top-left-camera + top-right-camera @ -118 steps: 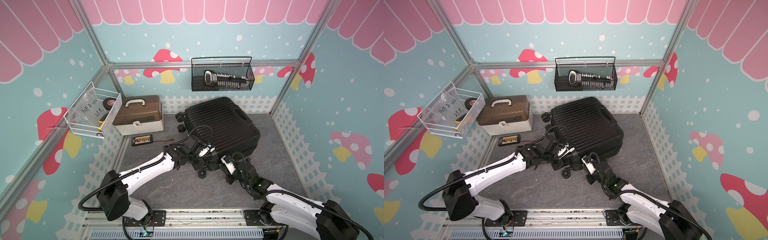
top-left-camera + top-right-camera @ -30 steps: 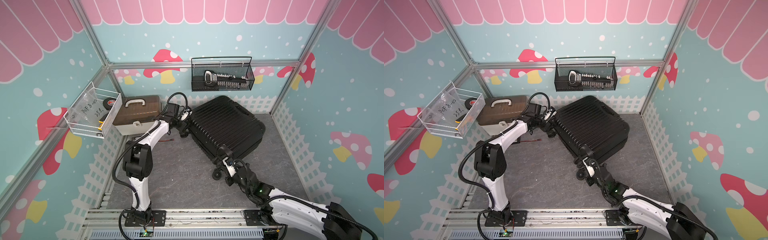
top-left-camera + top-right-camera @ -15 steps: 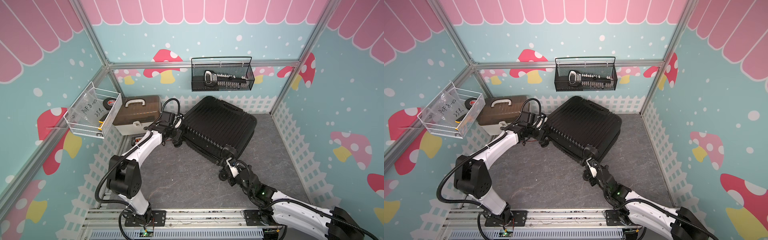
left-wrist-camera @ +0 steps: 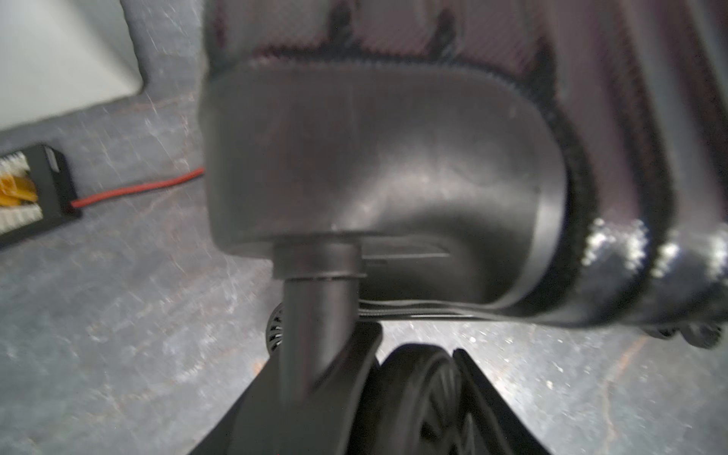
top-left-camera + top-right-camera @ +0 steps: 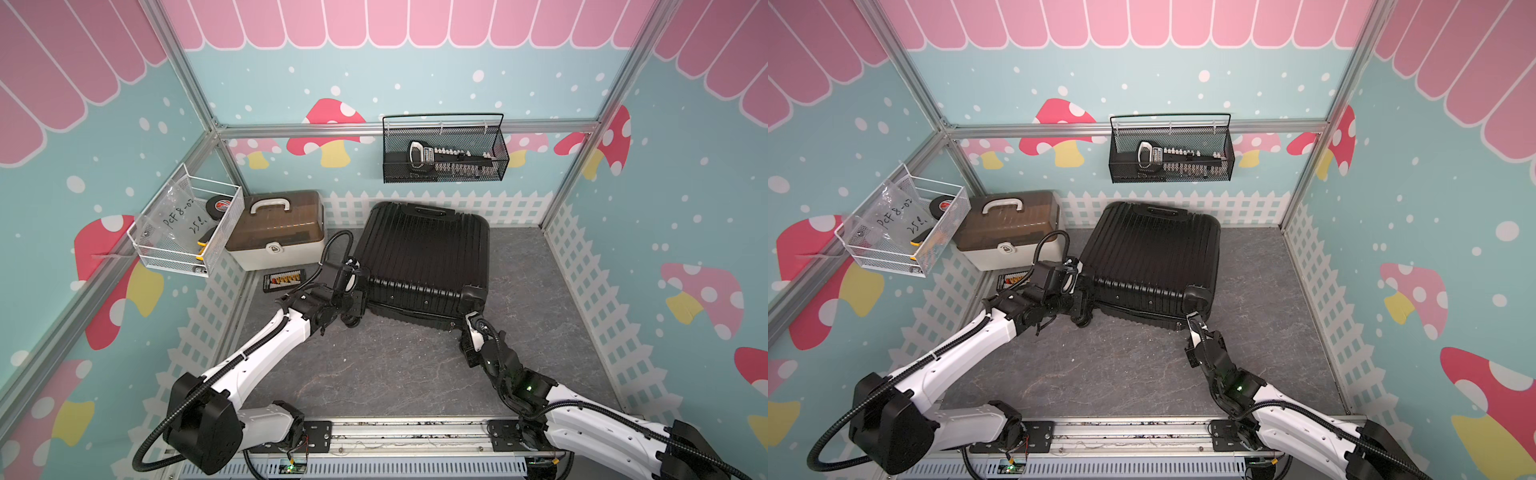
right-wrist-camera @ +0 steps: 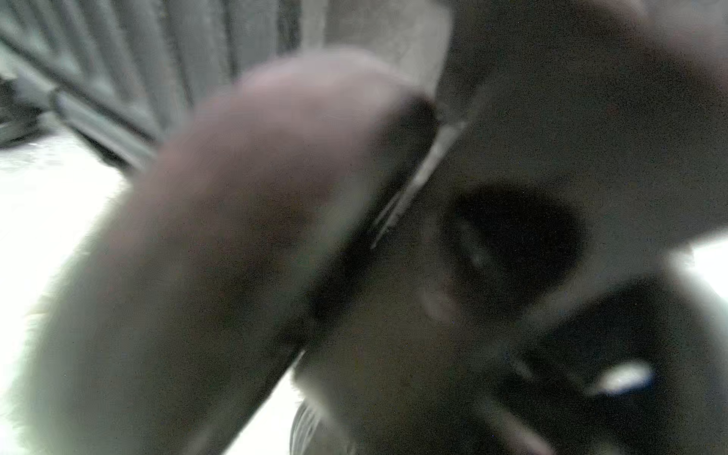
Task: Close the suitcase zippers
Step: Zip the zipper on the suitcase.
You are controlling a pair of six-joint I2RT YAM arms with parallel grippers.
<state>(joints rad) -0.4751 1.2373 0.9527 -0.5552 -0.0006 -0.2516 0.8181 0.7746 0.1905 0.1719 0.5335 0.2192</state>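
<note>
Black ribbed hard-shell suitcase [image 5: 422, 253]: with left gripper [image 4: 415, 354] clamped on its small black caster wheel [image 4: 427, 394], I'm swinging it round while the closed-up right gripper [image 5: 471, 326] works the thin black zipper track [image 4: 577, 205].

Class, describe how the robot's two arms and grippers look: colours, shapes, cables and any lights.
The left arm and right arm have white rounded shells between bulky black joints. Black ribbed cables loop beside each. The left gripper and right gripper are mostly black, the right with a white part near its tip. A small green light glows on the right forearm.
</note>
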